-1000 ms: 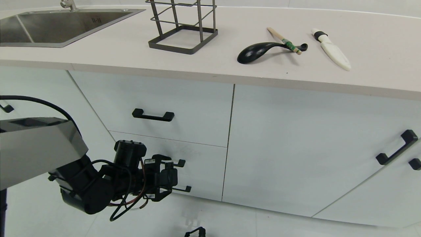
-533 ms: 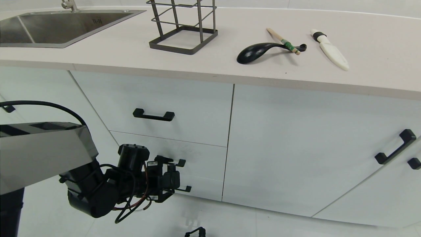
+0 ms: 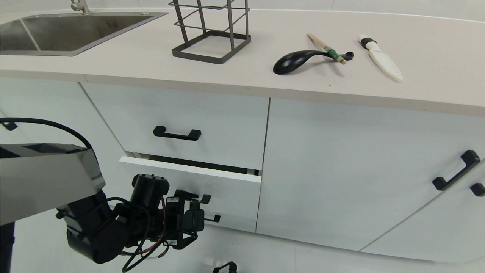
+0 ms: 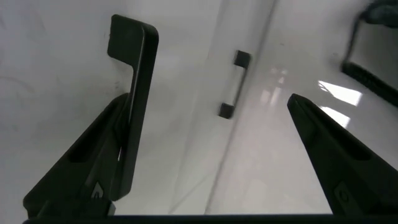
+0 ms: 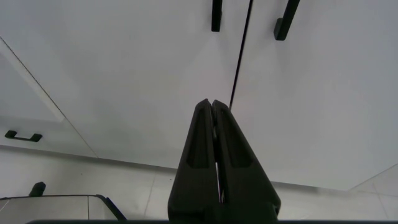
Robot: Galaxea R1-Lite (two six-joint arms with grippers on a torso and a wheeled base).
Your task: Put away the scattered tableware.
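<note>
A black spoon (image 3: 299, 60), wooden chopsticks with a green band (image 3: 326, 47) and a white knife (image 3: 380, 58) lie on the counter's right part. A dark wire rack (image 3: 212, 34) stands left of them. Low down, my left gripper (image 3: 210, 207) is open at the lower drawer (image 3: 231, 189), which stands slightly pulled out with a dark gap along its top. In the left wrist view the drawer's black handle (image 4: 134, 93) lies against one finger (image 4: 81, 162); the other finger (image 4: 339, 162) is far from it. My right gripper (image 5: 214, 118) is shut on nothing, facing white cabinet doors.
A steel sink (image 3: 64, 28) is set in the counter at the far left. The upper drawer with its black handle (image 3: 176, 133) is closed. To the right, cabinet doors carry black handles (image 3: 456, 170). White floor lies below the cabinets.
The lower drawer has slid out a little, opening a gap under the upper drawer. My left gripper has drawn back and down with its handle. The tableware has not moved.
</note>
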